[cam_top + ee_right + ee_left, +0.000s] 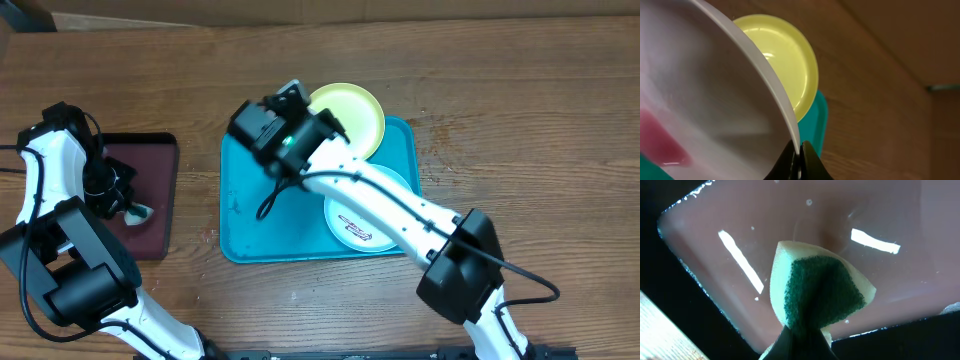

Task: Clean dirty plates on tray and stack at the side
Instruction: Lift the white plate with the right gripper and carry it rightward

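Observation:
My right gripper (799, 161) is shut on the rim of a white plate (715, 100) and holds it tilted above the turquoise tray (240, 200). In the overhead view this gripper (322, 125) is over the tray's far side and the plate shows. A yellow-green plate (352, 115) lies at the tray's far right corner, just beyond the fingers; it also shows in the right wrist view (782, 55). The held plate, pale with dark smears, is above the tray's right side, partly under my right arm. My left gripper (125, 208) is shut on a green-and-yellow sponge (820, 292).
A dark maroon tray (150, 165) lies at the left of the wooden table, and the sponge sits just above its floor (790, 220). The turquoise tray's left half (250, 225) holds no plate. The tray's rim shows in the right wrist view (818, 120).

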`<action>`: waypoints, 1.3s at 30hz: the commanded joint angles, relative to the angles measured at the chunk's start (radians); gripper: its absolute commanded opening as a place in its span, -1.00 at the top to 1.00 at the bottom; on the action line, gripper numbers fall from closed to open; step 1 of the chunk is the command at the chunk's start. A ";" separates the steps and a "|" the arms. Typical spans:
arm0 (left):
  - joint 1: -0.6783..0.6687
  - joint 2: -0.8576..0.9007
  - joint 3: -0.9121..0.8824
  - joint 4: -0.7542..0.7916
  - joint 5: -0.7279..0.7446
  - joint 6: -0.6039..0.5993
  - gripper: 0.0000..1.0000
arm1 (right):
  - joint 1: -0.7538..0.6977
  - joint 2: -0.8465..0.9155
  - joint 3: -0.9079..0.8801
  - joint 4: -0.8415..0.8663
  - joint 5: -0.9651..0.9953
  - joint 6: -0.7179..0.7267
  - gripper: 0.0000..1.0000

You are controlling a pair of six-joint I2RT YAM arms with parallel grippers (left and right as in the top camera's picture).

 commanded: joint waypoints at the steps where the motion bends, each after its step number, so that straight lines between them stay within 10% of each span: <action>1: 0.000 -0.018 -0.004 0.002 0.008 0.013 0.92 | 0.070 -0.046 0.030 0.015 0.227 -0.026 0.93; 26: 0.000 -0.018 -0.004 -0.004 0.031 0.013 0.91 | 0.182 -0.046 0.030 0.051 0.346 -0.024 0.93; 39: 0.000 -0.018 -0.004 -0.009 0.032 0.016 0.91 | -0.118 -0.046 0.030 0.062 -0.526 0.249 0.93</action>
